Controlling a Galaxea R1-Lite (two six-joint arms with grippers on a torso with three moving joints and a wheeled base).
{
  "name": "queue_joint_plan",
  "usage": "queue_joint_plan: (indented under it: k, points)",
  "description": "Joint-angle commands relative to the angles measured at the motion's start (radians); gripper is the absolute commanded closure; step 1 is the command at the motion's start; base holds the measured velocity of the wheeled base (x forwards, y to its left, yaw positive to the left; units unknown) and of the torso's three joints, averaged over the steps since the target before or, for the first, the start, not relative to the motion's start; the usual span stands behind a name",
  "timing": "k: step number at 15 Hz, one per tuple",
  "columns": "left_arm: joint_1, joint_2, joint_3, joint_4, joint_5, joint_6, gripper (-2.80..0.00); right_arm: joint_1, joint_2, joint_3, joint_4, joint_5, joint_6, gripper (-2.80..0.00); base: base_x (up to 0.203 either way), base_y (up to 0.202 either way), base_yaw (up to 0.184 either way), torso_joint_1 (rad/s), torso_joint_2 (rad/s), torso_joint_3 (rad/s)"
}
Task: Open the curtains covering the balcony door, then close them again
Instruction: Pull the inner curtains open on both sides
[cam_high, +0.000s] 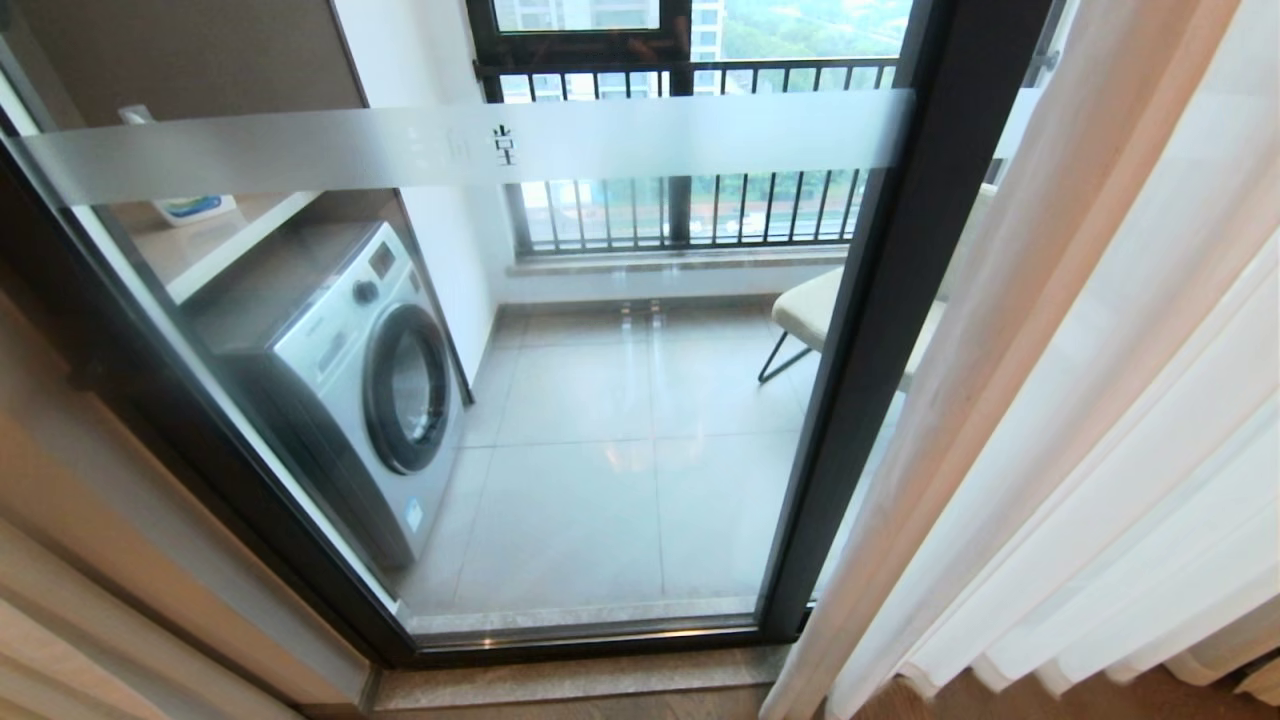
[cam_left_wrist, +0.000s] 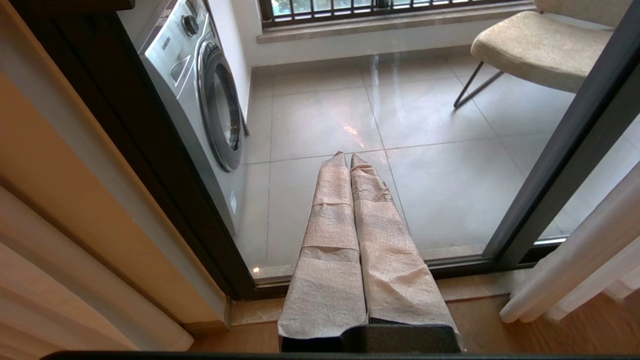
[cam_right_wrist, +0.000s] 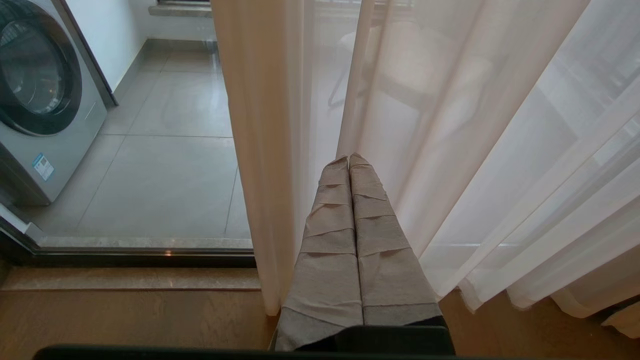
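Step in hand: I judge this the pause between the two halves of the task; the glass lies largely uncovered, so opening looks done on this side and closing is not yet begun.
Curtains: the curtains hang gathered down the right side of the head frame, sheer white folds with a beige edge, reaching the wooden floor. A second beige drape sits at the lower left.
Balcony door: the balcony door fills the centre of the head frame, its dark frame post just beside the gathered fabric; the frosted band crosses the upper part. A washing machine and a chair show beyond the glass.
Left hand: the left hand is pressed closed, holding nothing, pointing at the glass.
Right hand: the right hand is likewise closed and empty, its tips in front of the sheer folds; I cannot tell whether they touch.
Next move: I judge the right hand must spread, take the leading edge of the fabric and draw it leftward across the glass.
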Motion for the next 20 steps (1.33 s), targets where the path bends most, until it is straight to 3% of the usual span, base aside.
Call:
queue_joint_plan:
  k: [1,20]
  points:
    - [0.0,-0.001,0.0,-0.001,0.0,0.001,0.0,0.0,0.001,0.0,0.0,0.0,-0.002,0.0,0.0,0.0,0.0,0.0,0.0,0.0]
    - [0.0,-0.001,0.0,-0.001,0.0,0.001,0.0,0.001,0.046,-0.028,-0.021,0.015,-0.009,0.0,0.0,0.0,0.0,0.0,0.0,0.0]
